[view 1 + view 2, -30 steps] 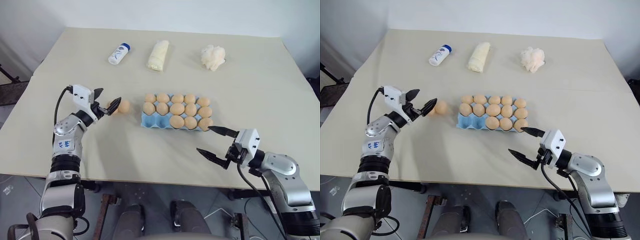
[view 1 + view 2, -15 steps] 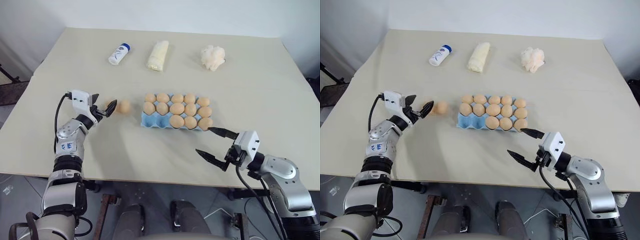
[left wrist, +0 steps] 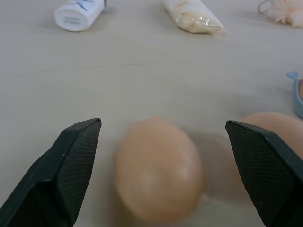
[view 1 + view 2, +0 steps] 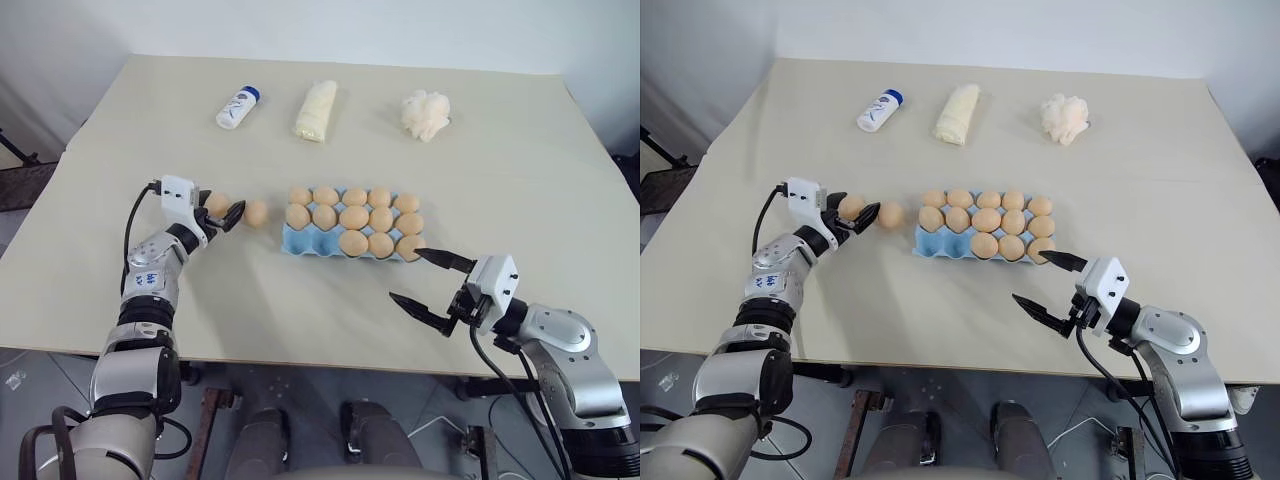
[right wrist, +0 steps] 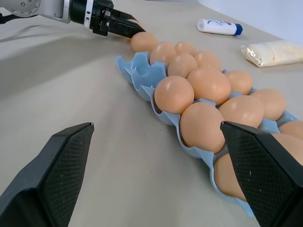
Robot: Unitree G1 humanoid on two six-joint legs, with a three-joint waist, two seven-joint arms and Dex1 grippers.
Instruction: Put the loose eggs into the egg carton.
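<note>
Pale beige bench (image 4: 520, 190) surface, set before a plain white wall, carries everything in play. At the left hand (image 4: 222, 212), two black fingers are seen spread apart with a smooth tan oval egg (image 3: 158, 176) lying on the bench between them, not yet pinched; nothing is held. A second tan loose egg (image 4: 256, 212) sits just beyond that hand, between it and the light-blue moulded egg carton (image 4: 300, 243). The carton lies near the bench's middle, most of its cups filled with tan eggs, and two blue cups at its near-left corner are seen empty.

The right hand (image 4: 430, 287) hovers just beside the carton's near-right corner, fingers wide apart and empty.

Beyond the carton, toward the far edge, a small white bottle with a blue cap (image 4: 238, 106), a pale yellow oblong packet (image 4: 316, 110) and a white fluffy wad (image 4: 426, 114) are lined up.

Several risks are judged likely. If the fingers close off-centre, the round shell may be squirted out and rolled into the second egg, which could be knocked against the carton. Too hard a squeeze could crack the shell. During carrying, the outer finger may strike the neighbouring egg. At placement, seated eggs beside the empty cups could be bumped.
</note>
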